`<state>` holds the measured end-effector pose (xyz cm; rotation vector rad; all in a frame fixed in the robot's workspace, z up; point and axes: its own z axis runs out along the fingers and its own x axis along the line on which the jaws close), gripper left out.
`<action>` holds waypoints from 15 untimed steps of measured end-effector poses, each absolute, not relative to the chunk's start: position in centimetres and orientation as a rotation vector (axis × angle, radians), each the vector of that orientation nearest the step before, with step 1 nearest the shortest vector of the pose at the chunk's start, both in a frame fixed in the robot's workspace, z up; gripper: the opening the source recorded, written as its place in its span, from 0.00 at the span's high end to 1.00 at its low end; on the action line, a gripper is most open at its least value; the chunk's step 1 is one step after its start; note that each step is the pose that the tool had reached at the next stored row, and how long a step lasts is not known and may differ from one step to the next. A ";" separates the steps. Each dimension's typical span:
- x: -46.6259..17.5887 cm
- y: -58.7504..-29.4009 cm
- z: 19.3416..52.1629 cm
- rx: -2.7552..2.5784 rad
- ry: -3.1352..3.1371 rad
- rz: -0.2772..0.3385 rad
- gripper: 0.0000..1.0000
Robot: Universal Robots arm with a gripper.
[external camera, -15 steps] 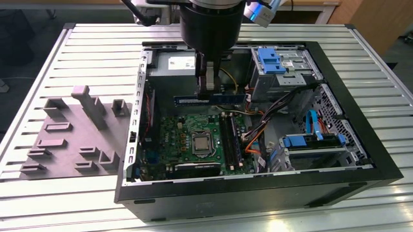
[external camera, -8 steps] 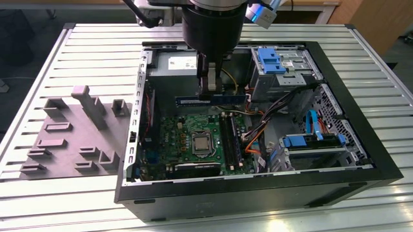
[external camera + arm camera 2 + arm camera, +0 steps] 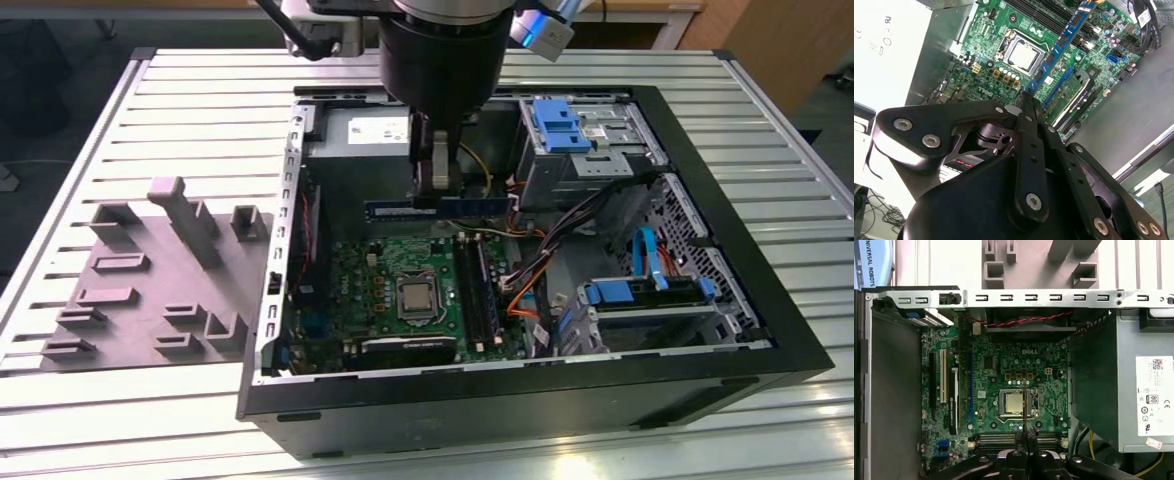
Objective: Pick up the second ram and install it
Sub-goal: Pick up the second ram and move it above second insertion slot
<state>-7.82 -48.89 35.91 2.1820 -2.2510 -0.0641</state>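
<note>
Above the green motherboard (image 3: 400, 265) inside the open computer case (image 3: 534, 400), the second ram (image 3: 483, 205) is held off the board in the claw (image 3: 438, 198). The claw is clenched on the strip near its mid-length, so that one end projects to the exterior view's left and the other to the exterior view's right. The strip reads as long, thin and bluish. In the second wrist view it (image 3: 1060, 46) runs out from the closed fingertips of the claw (image 3: 1025, 100) across the board (image 3: 979, 75), passing beside the processor socket (image 3: 1024, 55). In the first wrist view it (image 3: 1025, 405) appears edge-on as a thin line, rising from the claw (image 3: 1025, 436) over the edge of the processor socket (image 3: 1015, 404). In the exterior view the strip lies crosswise to the long black memory slots (image 3: 474, 280), which sit below it beside the socket (image 3: 418, 298). The grey power supply (image 3: 1114, 380) stands against one side of the board. Blue drive brackets (image 3: 561, 125) occupy the case toward the exterior view's right. A grey fixture with uprights (image 3: 160, 270) rests on the ribbed metal surface (image 3: 134, 420) to the exterior view's left of the case, well apart from the claw.
</note>
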 end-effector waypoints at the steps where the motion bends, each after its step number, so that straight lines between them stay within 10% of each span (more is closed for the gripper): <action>1: -7.8 -48.9 35.9 2.182 -2.251 -0.064 0.88; 15: -7.6 -48.9 35.7 2.182 -2.251 -0.064 0.88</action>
